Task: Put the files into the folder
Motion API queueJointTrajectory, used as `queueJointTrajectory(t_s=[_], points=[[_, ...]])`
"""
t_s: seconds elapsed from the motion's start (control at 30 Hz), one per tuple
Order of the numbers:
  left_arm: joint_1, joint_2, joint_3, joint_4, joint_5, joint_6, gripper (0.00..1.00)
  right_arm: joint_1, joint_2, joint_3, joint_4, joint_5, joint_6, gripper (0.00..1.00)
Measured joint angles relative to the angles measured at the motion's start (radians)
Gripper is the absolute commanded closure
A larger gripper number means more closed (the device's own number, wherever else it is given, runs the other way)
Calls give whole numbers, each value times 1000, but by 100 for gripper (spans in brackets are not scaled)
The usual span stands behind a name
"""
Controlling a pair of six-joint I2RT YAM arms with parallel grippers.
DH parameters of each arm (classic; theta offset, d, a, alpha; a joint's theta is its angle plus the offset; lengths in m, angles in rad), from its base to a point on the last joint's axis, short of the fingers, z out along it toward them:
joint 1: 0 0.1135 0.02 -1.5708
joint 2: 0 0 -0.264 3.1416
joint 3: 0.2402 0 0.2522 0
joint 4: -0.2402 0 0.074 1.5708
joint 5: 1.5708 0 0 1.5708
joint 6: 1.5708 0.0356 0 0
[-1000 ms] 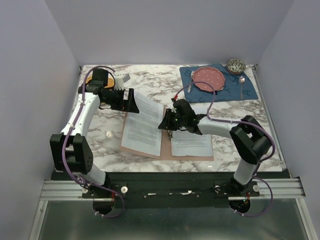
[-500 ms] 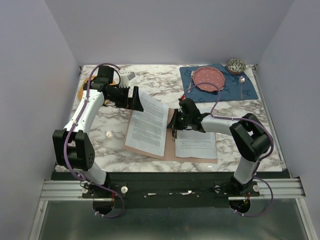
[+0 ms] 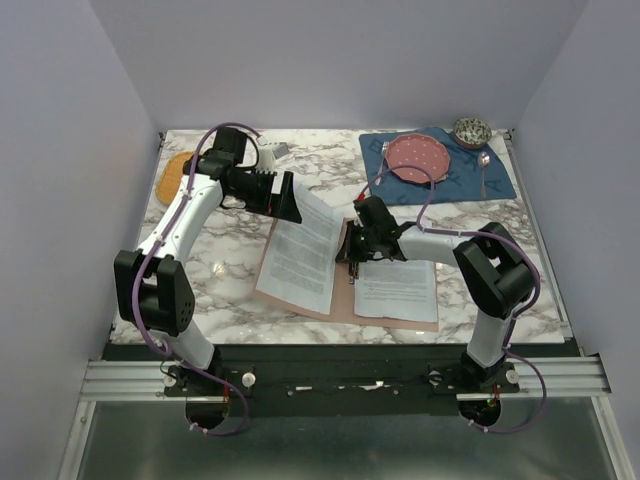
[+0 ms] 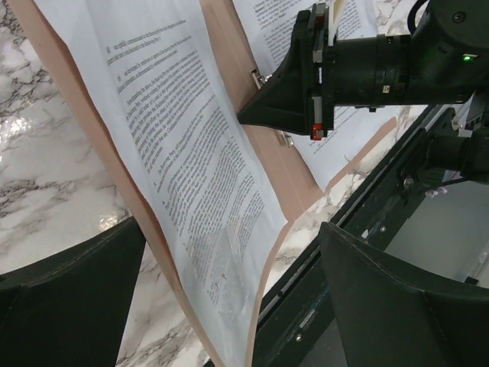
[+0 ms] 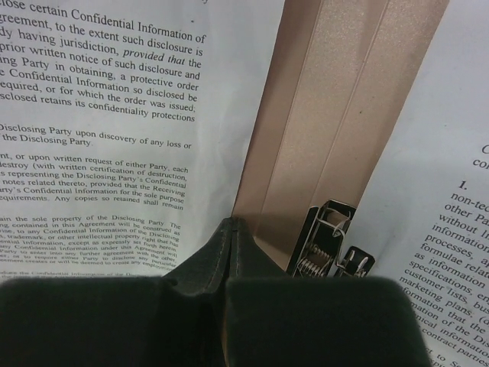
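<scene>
The pinkish-brown folder [image 3: 342, 285] lies open on the marble table. One printed sheet [image 3: 300, 250] lies on its left flap, a second sheet [image 3: 396, 290] on its right flap. My left gripper [image 3: 289, 205] is open at the left flap's far corner, and flap and sheet tilt up against it. In the left wrist view the sheet [image 4: 183, 145] and flap edge [image 4: 263, 145] pass between my spread fingers [image 4: 69, 298]. My right gripper [image 3: 351, 250] is shut, its tip [image 5: 233, 223] pressing the bare spine [image 5: 336, 99] beside the metal clip [image 5: 328, 237].
A blue placemat [image 3: 500, 180] at the back right carries a pink plate [image 3: 417, 157], fork [image 3: 384, 160] and spoon [image 3: 483, 165], with a small bowl [image 3: 471, 130] behind. An orange mat [image 3: 175, 175] lies at the back left.
My left gripper has moved right, tipping the left flap and its sheet up toward the spine. The folder has slid slightly right. My right gripper stays at the spine.
</scene>
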Motion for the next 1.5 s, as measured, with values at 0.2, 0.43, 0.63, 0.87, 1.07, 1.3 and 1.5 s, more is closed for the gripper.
queueJointTrajectory(t_s=[0.2, 0.43, 0.63, 0.87, 1.07, 1.3, 1.5], points=[[-31, 12, 26, 1, 23, -6, 1, 0, 0, 8, -15, 0, -7, 94], [-57, 20, 55, 2, 41, -17, 1, -5, -3, 10, -32, 2, -21, 92], [-74, 20, 80, 3, 45, -23, 1, -39, -14, 10, -71, 2, -43, 92], [-100, 20, 89, 5, 53, -27, 1, -54, -16, 10, -84, 1, -52, 94], [-122, 20, 89, 9, 63, -35, 1, -55, 12, 33, -81, -30, -49, 96], [-145, 20, 98, 10, 81, -43, 1, -57, 61, 73, -63, -99, -19, 96], [-147, 20, 100, 13, 87, -45, 1, -20, 151, 177, -55, -148, 32, 97]])
